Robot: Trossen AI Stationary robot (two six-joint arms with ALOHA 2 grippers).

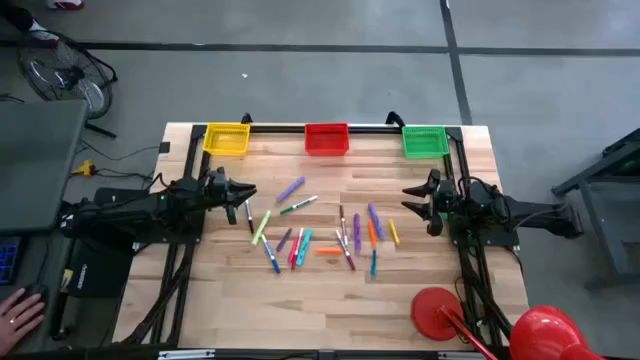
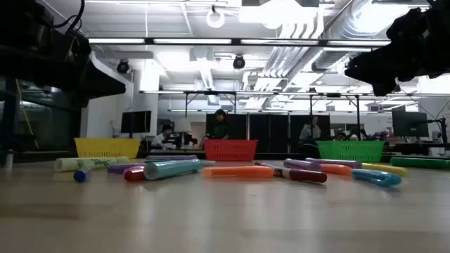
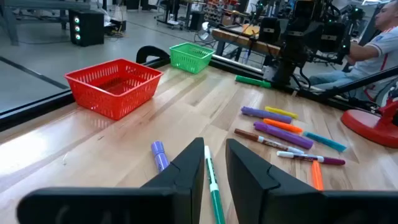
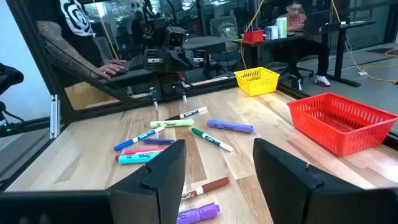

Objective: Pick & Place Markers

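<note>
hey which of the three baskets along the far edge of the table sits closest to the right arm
The green basket, at the far right corner, just beyond the right gripper. The red basket sits mid-edge, and the yellow basket is over by the left arm.

The high view looks straight down from well above the pale wooden table (image 1: 330, 290), taking in its whole top and grey floor around it; the low view sits at tabletop height, facing level across the wood toward the far edge, with the scattered coloured felt markers (image 2: 232, 171) near its lens and the room beyond; the left wrist view looks forward across the table from that arm, close above the wood; the right wrist view faces back the opposite way; all four share the square red mesh basket (image 1: 326, 138) (image 2: 230, 150) (image 3: 115, 85) (image 4: 339, 121) at the far edge.
</note>
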